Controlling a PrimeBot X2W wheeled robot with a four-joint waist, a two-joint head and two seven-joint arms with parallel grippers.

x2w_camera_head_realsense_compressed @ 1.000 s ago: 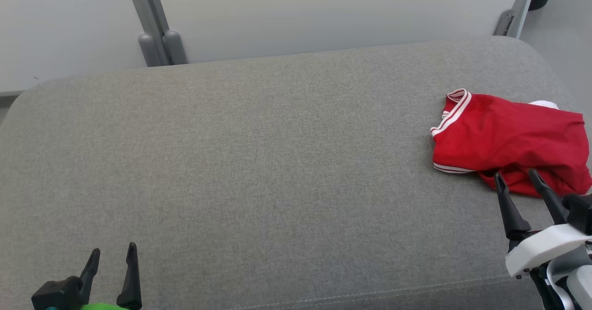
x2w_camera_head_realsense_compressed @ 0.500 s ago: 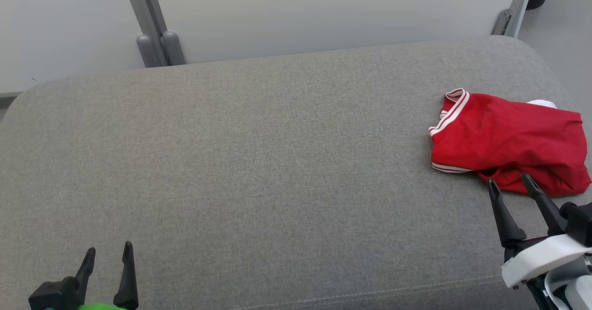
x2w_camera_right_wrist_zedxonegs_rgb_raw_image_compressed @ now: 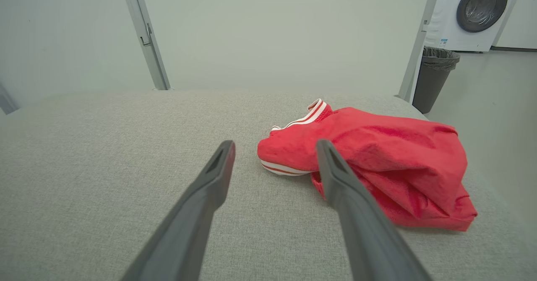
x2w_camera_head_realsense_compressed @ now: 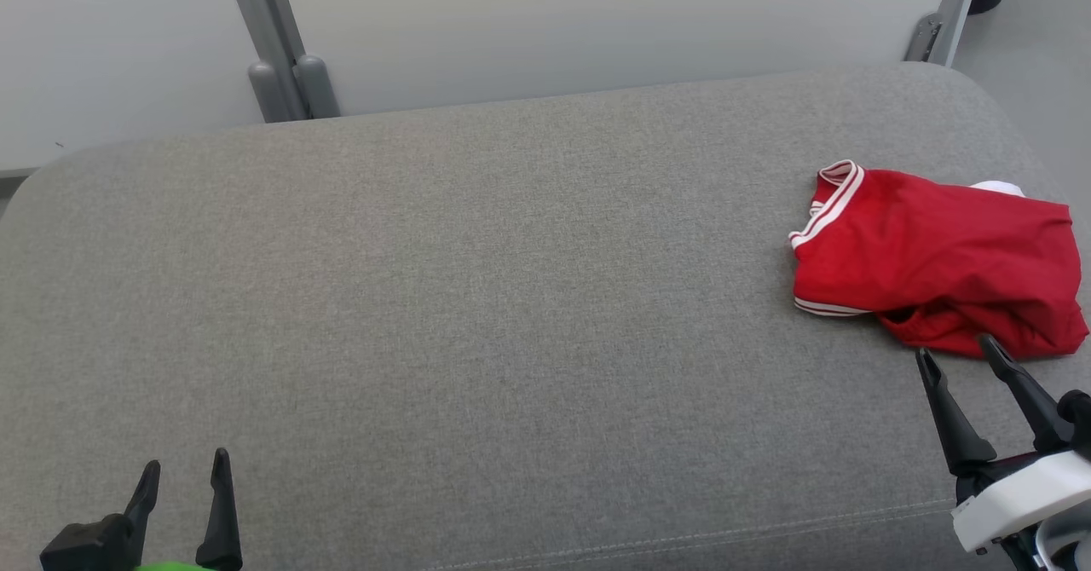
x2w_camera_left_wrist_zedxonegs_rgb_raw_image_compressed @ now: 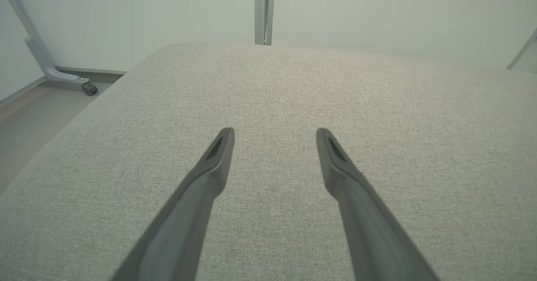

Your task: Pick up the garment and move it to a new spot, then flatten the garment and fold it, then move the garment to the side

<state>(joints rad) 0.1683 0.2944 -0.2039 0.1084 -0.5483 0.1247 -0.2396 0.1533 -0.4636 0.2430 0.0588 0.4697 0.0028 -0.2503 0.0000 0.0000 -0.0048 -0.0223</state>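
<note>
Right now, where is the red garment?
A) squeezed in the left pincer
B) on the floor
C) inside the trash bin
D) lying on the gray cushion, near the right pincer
D: the red garment lies crumpled on the gray cushion, just past the tips of the open right pincer, which is holding nothing.

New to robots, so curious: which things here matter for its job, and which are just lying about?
Job: red garment; grey cushion; left end effector; right end effector.
Lying about: washing machine; bin; metal post.
</note>
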